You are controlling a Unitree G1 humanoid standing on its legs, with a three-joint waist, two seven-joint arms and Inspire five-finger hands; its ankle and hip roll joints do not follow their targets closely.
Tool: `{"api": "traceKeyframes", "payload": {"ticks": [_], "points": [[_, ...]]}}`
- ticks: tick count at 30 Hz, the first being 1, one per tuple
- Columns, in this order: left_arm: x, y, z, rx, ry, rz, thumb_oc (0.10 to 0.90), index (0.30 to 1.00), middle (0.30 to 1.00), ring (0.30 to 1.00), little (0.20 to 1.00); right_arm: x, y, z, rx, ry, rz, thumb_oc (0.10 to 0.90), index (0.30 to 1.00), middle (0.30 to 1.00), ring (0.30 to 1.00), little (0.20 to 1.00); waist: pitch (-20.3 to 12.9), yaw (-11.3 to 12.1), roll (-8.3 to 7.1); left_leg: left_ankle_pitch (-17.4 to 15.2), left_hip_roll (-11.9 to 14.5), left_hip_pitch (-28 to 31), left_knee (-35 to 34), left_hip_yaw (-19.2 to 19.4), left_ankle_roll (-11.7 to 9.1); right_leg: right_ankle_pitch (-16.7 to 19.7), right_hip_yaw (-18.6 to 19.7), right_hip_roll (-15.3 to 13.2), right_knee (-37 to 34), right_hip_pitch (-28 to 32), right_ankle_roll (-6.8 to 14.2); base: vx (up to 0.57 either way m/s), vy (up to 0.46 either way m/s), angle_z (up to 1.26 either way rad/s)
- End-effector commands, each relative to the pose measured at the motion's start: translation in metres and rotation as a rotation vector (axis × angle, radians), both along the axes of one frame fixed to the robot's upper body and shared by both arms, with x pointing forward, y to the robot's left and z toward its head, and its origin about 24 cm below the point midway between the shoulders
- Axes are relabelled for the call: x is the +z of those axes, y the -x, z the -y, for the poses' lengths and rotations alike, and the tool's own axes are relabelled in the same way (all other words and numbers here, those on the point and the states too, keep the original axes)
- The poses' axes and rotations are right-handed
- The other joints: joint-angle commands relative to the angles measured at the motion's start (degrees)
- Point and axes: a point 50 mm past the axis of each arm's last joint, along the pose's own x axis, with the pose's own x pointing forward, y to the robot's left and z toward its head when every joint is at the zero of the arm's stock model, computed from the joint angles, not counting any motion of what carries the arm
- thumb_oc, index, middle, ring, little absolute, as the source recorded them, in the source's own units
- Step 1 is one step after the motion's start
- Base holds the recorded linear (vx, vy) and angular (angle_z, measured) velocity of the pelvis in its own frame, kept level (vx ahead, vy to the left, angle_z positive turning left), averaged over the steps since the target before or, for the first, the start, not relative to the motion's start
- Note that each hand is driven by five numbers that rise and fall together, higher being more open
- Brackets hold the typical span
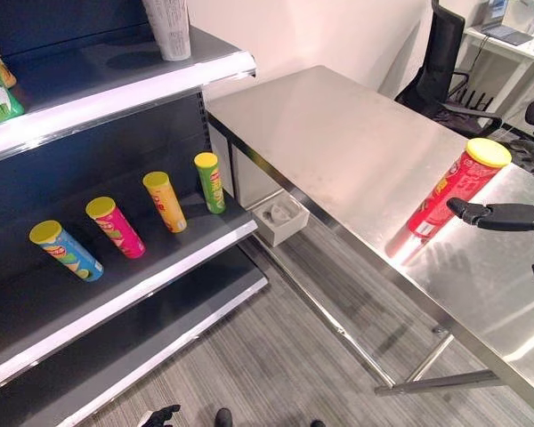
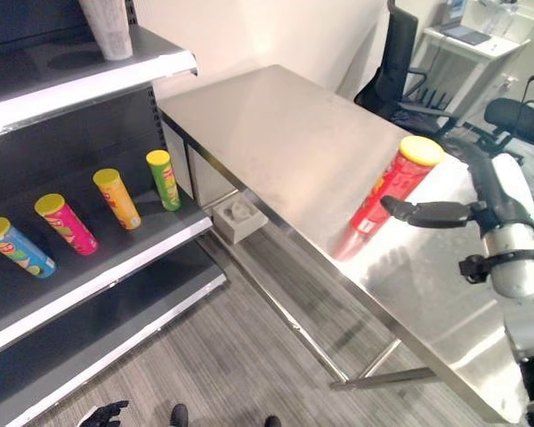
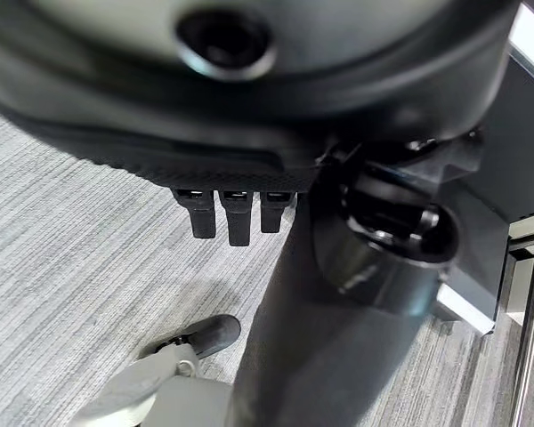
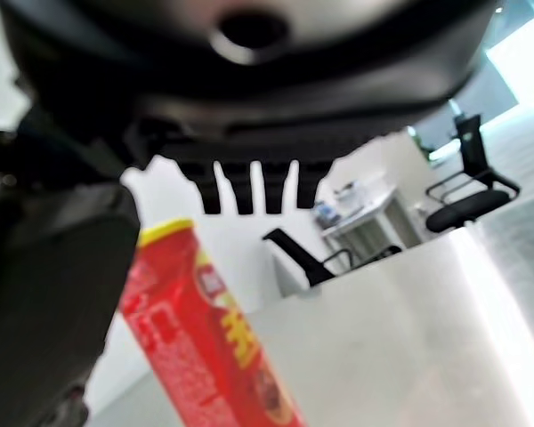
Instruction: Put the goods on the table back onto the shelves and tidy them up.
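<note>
Steel table (image 1: 338,142) bears one red can (image 1: 454,191) not yet shelved, four cans (image 1: 167,201) stand on the shelf (image 1: 116,294), right hand (image 2: 432,213) open beside it, holding nothing.

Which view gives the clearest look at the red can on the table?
The right eye view: the whole red can stands on the steel table, yellow lid included, with the right hand beside it. The left eye view shows it near the edge; the right wrist view shows it cropped and close.

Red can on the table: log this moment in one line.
red can upright on table | right hand open beside it, not gripping | left hand low, idle
</note>
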Motion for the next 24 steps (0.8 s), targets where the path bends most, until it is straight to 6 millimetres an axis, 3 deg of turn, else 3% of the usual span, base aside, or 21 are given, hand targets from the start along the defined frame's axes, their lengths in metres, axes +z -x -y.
{"api": "traceKeyframes", "payload": {"ticks": [1,10,24], "points": [[0.01,-0.024,-0.012,-0.076,-0.053,0.061,0.8,0.9,0.9,0.9,0.9,0.062,-0.002,0.004,-0.047,0.0,0.308,0.8,0.9,0.9,0.9,0.9,-1.09,1.26,-2.85,-3.16,-1.16,-0.89,0.13,-0.84,0.21,-3.94,-1.94,-0.32,0.76,-0.03,2.41,0.02,0.0,0.04],[0.011,-0.027,-0.011,-0.084,-0.055,0.067,0.8,0.9,0.9,0.9,0.9,0.053,-0.009,0.005,-0.067,-0.097,0.332,0.8,0.9,0.9,0.9,0.9,-1.3,1.6,-2.54,-3.47,-1.46,-0.64,0.13,-1.58,0.29,-4.36,-2.37,-0.37,0.76,0.44,2.33,0.03,0.001,0.06],[0.01,-0.025,-0.01,-0.085,-0.051,0.06,0.8,0.9,0.9,0.9,0.9,0.061,-0.023,-0.001,-0.041,-0.143,0.351,0.8,0.9,0.9,0.9,0.9,-1.55,2.5,-2.81,-3.81,-1.76,-0.19,0.13,-2.98,0.43,-4.89,-2.77,-0.35,0.76,1.47,2.07,0.03,0.0,0.05]]}}
